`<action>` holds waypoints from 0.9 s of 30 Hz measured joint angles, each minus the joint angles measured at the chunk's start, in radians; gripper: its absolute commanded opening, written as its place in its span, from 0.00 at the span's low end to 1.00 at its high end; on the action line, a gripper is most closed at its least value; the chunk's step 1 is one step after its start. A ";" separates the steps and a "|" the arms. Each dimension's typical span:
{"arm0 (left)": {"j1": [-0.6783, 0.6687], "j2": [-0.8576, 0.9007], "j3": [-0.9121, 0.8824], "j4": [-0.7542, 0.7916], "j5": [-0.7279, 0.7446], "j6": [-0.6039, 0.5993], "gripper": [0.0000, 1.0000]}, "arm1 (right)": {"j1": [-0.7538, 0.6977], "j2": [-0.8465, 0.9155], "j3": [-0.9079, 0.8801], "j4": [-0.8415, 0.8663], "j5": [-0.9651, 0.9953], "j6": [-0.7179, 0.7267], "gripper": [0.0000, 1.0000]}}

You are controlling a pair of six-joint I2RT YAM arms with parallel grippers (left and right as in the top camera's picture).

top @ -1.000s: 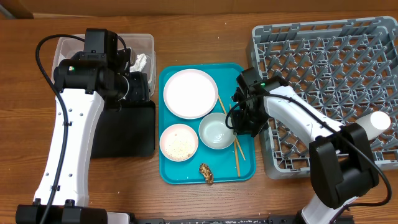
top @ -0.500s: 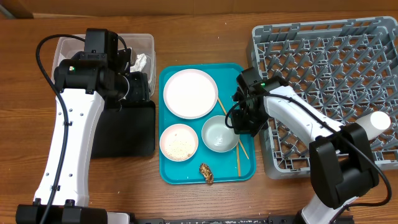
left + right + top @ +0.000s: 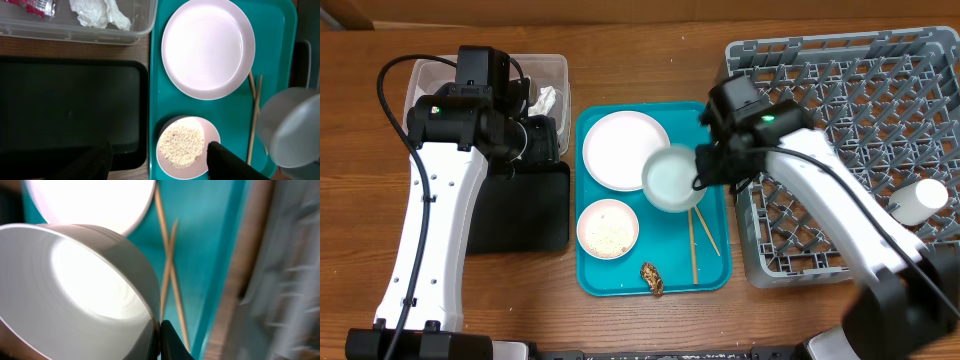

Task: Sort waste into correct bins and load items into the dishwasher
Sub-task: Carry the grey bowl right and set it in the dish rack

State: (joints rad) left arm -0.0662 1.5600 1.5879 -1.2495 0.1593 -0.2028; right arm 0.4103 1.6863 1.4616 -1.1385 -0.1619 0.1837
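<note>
My right gripper (image 3: 702,172) is shut on the rim of the pale bowl (image 3: 669,179) and holds it lifted above the teal tray (image 3: 588,272); the bowl fills the right wrist view (image 3: 75,285). The large white plate (image 3: 625,149), the smaller dish of rice (image 3: 607,228), the brown food lump (image 3: 651,279) and the chopsticks (image 3: 700,240) lie on the tray. The white cup (image 3: 917,199) lies in the grey rack (image 3: 840,100). A white napkin (image 3: 100,12) and a red wrapper (image 3: 35,4) lie in the clear tub (image 3: 550,68). My left gripper (image 3: 157,160) is open above the black tray (image 3: 525,215).
The rack fills the right side of the table. The clear tub and black tray sit left of the teal tray. Bare wood table (image 3: 650,60) lies beyond the tray and along the front edge.
My right gripper has lifted the bowl off the teal tray and moved it up and away from me, partly over the large plate. The chopsticks shifted slightly. The left arm has not moved.
</note>
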 measured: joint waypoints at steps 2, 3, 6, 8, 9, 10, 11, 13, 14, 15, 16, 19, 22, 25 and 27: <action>0.000 0.000 0.000 0.000 0.000 0.000 0.63 | -0.009 -0.063 0.026 0.002 0.063 0.007 0.04; 0.000 0.000 0.000 0.000 -0.001 0.000 0.63 | -0.015 -0.090 0.035 0.005 0.100 0.011 0.04; 0.000 0.000 0.000 0.005 -0.003 0.000 0.63 | -0.050 -0.169 0.044 0.031 0.237 0.021 0.04; 0.000 0.000 0.000 0.009 -0.003 0.000 0.63 | -0.078 -0.195 0.044 0.048 0.332 0.023 0.04; 0.000 0.000 0.000 0.009 -0.003 0.000 0.63 | -0.091 -0.202 0.044 0.057 0.372 0.025 0.04; 0.000 0.000 0.000 0.011 -0.004 0.000 0.63 | -0.107 -0.207 0.044 0.069 0.422 0.025 0.04; 0.000 0.000 0.000 0.013 -0.004 0.000 0.63 | -0.123 -0.209 0.044 0.080 0.470 0.025 0.04; 0.000 0.000 0.000 0.015 -0.004 0.000 0.63 | -0.155 -0.208 0.044 0.103 0.563 0.025 0.04; 0.000 0.000 0.000 0.015 -0.004 0.000 0.63 | -0.171 -0.208 0.044 0.116 0.603 0.026 0.04; 0.000 0.000 0.000 0.015 -0.004 0.000 0.63 | -0.182 -0.208 0.044 0.126 0.631 0.025 0.04; 0.000 0.000 0.000 0.016 -0.004 0.000 0.63 | -0.204 -0.208 0.044 0.145 0.683 0.025 0.04; 0.000 0.000 0.000 0.018 -0.004 0.000 0.63 | -0.256 -0.208 0.044 0.206 0.791 0.026 0.04; 0.000 0.000 0.000 0.021 -0.005 0.000 0.63 | -0.306 -0.208 0.044 0.262 0.880 0.025 0.04; 0.000 0.000 0.000 0.023 -0.007 0.000 0.64 | -0.363 -0.201 0.044 0.318 0.966 0.025 0.04; 0.000 0.000 0.000 0.023 -0.007 0.000 0.63 | -0.402 -0.189 0.044 0.354 1.015 0.026 0.04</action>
State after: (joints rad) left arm -0.0662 1.5604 1.5879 -1.2266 0.1520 -0.2028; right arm 0.0078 1.4975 1.5055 -0.7849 0.8528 0.2092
